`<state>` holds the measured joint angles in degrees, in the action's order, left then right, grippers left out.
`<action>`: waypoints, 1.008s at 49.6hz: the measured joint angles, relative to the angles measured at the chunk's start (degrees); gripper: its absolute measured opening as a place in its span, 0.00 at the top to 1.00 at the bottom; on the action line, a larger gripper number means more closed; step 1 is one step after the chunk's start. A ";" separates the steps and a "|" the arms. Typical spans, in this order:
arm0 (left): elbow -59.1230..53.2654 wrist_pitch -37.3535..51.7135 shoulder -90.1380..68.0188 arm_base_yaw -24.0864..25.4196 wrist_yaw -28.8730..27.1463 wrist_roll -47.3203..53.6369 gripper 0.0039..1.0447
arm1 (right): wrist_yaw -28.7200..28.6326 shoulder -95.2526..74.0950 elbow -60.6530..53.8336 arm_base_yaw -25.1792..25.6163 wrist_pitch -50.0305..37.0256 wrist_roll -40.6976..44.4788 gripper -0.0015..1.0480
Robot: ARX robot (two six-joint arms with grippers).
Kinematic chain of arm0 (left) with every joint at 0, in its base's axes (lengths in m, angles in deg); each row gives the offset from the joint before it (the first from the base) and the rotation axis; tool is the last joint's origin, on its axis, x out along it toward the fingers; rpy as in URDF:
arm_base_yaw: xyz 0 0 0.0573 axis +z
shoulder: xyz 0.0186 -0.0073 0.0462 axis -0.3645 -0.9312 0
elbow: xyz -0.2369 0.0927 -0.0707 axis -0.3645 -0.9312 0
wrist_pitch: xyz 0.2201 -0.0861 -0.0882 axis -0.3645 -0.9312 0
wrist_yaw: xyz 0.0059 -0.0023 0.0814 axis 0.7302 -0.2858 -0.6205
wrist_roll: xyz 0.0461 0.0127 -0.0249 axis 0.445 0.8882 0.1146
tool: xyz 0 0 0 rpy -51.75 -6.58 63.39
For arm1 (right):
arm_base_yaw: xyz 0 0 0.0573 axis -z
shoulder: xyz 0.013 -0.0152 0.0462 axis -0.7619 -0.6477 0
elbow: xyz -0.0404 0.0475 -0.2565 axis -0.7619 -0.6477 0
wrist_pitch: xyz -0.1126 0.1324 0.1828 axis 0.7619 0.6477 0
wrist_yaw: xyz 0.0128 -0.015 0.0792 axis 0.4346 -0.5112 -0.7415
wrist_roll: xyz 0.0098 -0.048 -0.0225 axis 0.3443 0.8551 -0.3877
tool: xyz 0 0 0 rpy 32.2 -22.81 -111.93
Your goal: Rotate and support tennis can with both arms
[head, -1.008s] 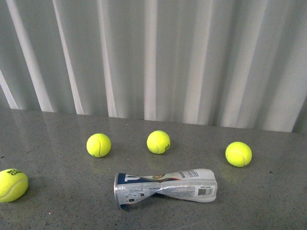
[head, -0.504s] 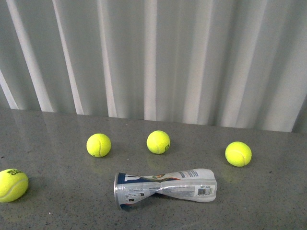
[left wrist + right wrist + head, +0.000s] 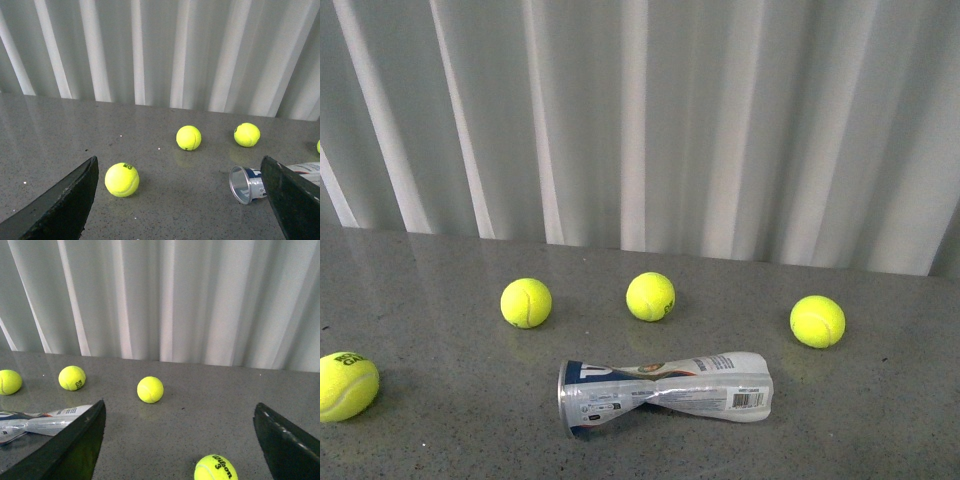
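Loose balls (image 3: 650, 296) behind the can (image 3: 665, 393)

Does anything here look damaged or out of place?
Yes. The tennis can lies on its side on the grey table. It is crushed and twisted thin at its middle, like an hourglass, and its open mouth faces left in the front view. Loose tennis balls lie scattered around it.
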<state>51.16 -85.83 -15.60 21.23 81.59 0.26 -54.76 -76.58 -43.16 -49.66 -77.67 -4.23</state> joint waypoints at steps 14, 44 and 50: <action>0.00 0.00 0.00 0.00 0.00 0.00 0.06 | 0.00 0.00 0.00 0.00 0.00 -0.02 0.07; 21.22 26.05 -84.72 5.86 29.77 -2.75 0.06 | 0.00 0.02 0.00 0.00 0.00 -0.02 0.07; 25.77 26.73 -96.70 4.37 31.17 -2.47 0.06 | 0.00 0.02 0.00 0.00 0.00 -0.02 0.07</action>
<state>76.92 -59.10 -112.30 25.61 112.76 -2.21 -54.76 -76.56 -43.16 -49.66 -77.67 -4.26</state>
